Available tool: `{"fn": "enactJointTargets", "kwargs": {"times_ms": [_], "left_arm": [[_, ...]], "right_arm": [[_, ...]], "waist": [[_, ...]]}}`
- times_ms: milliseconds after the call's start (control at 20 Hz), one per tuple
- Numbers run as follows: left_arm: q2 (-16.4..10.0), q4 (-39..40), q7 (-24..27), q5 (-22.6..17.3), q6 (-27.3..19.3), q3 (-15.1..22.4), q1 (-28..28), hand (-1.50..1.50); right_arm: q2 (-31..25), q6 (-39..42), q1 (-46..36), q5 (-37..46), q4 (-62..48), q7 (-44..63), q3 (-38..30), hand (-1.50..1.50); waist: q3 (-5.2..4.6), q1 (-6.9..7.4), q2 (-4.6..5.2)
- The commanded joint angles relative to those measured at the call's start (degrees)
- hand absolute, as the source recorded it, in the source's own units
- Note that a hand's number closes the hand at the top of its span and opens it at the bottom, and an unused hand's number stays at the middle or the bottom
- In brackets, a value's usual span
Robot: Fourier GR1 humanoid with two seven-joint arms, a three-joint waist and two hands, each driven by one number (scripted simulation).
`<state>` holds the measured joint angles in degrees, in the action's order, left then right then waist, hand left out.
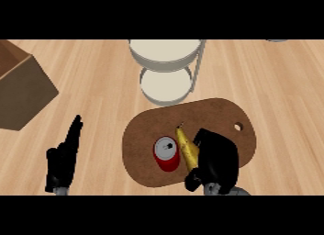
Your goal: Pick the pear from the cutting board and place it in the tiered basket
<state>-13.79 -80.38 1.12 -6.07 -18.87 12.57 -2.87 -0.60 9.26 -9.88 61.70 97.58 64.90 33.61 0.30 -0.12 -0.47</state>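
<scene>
Fingers [206,137] of the right hand [217,160] are curled down over the pear [187,148], with the thumb tucked in at the near end, so the hand reads as clamped on the fruit rather than spread above it. The pear lies on the cutting board [218,114], long and yellow-brown, its stem pointing away from the robot toward the tiered basket [165,64]. Only its left flank shows; the rest is hidden under the palm. Whether it has left the wood cannot be told from this view.

A red can [165,155] stands on the board just beside the pear's left side, touching or nearly so. That is the thing to mind: lifting straight up, not dragging leftward, should keep the can from being knocked over. Once the fruit is well above the can's top, the carry goes forward and a little left to the basket, which sits just beyond the board's far edge. Its lower tier [165,89] is the nearer one and partly tucked under the upper, so coming in from the front looks easier there, while the upper bowl is open from above.

The left hand [61,158] rests at the lower left, fingers straight and up, well apart from the board. A brown box [19,92] sits on the counter [286,92] at far left, out of the route
</scene>
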Motion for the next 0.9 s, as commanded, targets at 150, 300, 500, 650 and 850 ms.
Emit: {"fn": "enactJointTargets", "kwargs": {"times_ms": [150,300,500,650,850], "left_arm": [[0.7,2.2,-1.0,-0.6,0.8,0.1,-1.0,0.00],[1.4,2.1,-0.3,1.0,-0.8,0.9,-2.3,0.00],[2.2,1.7,0.7,1.2,-1.1,0.9,-2.7,0.00],[0.1,1.1,-1.7,-0.1,1.1,-0.3,-1.9,0.00],[0.5,-1.1,-2.9,0.9,0.6,1.0,-1.6,0.00]], "right_arm": [[0.6,-7.4,-4.3,3.9,16.1,13.3,-1.1,1.50],[0.6,-5.7,-8.1,8.1,23.4,16.7,-1.4,1.50],[0.6,5.1,-17.1,15.9,28.5,18.4,0.0,1.50],[0.6,13.3,-20.9,15.0,30.0,17.4,-1.9,1.50],[0.6,15.2,-26.0,13.8,27.5,17.5,-6.7,1.50]], "waist": [[-0.38,-0.92,-0.05],[-0.45,-0.99,-0.35],[-0.54,-0.30,-0.26],[-0.53,-0.28,-0.17],[-0.52,-0.09,-0.23]]}}
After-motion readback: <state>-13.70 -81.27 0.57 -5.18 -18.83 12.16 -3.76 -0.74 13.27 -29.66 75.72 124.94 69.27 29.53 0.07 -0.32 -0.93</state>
